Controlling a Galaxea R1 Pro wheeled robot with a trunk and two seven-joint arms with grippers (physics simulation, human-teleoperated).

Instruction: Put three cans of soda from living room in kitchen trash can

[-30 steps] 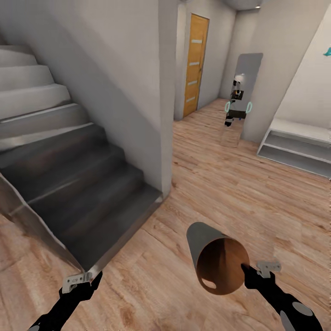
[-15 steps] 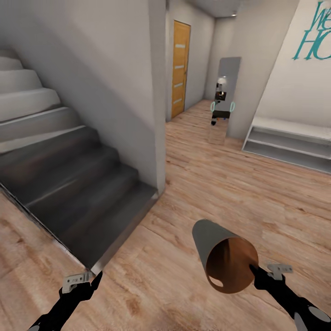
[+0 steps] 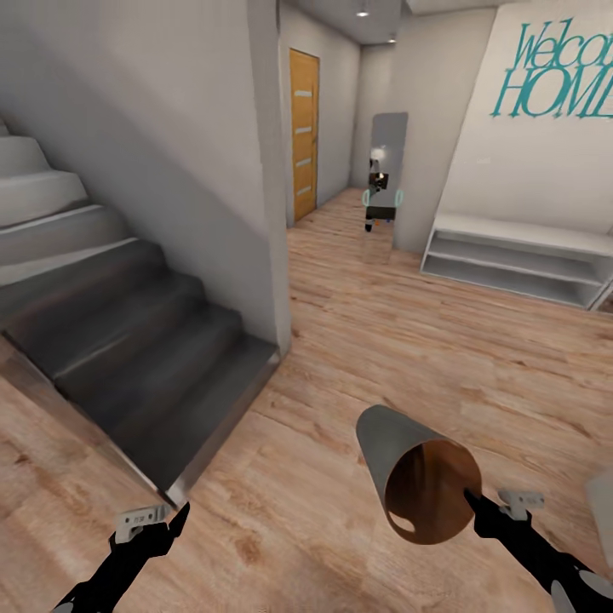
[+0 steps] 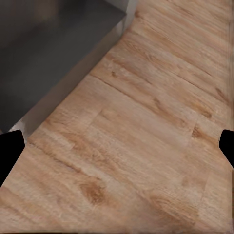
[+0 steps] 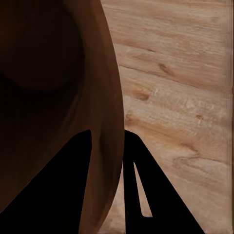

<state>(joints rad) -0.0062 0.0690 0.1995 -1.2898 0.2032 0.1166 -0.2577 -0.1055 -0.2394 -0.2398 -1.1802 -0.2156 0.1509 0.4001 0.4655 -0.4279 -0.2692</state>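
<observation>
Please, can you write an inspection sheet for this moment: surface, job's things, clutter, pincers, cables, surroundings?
Surface: light wood plank floor, bare where seen.
Job's things: trash can carried tilted, its dark brown inside facing the camera; no soda cans seen.
Clutter: nothing seen.
Pincers: right pincer shut on the trash can rim, one finger inside, one outside; left pincer open, holding nothing, over the floor.
Cables: nothing seen.
Surroundings: grey staircase at the left, orange door, tall mirror reflecting the robot, white low shelf, "Welcome HOME" lettering.

Head overlooks hallway; wrists face floor (image 4: pixel 146 122) closely.
</observation>
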